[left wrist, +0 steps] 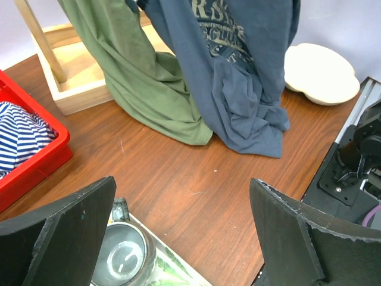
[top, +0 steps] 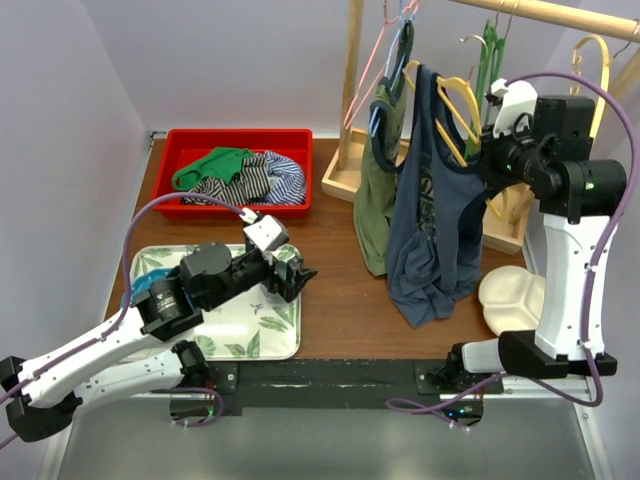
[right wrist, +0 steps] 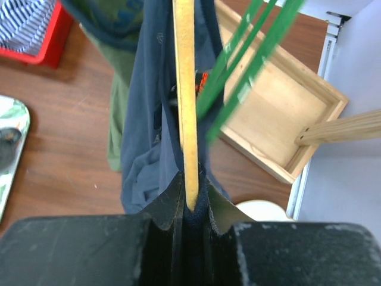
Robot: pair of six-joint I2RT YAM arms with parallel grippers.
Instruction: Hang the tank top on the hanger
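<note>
Top view: the right tool (top: 492,150) pinches the mustard hanger (top: 462,100). The navy tank top (top: 430,230) hangs just beside that tool, its hem bunched on the desk (top: 340,300). The left tool (top: 296,272) hovers spread over a leaf-print tray (top: 250,340).

Left wrist view: ahead of the wide-apart jaws, the tank top's hem lies against an olive top (left wrist: 143,89).

Right wrist view: the jaws are pressed onto the hanger's yellow bar, with navy fabric ahead, mostly to the bar's left.

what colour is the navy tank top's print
Pale grey print on the navy tank top, clearest in left wrist view.
</note>
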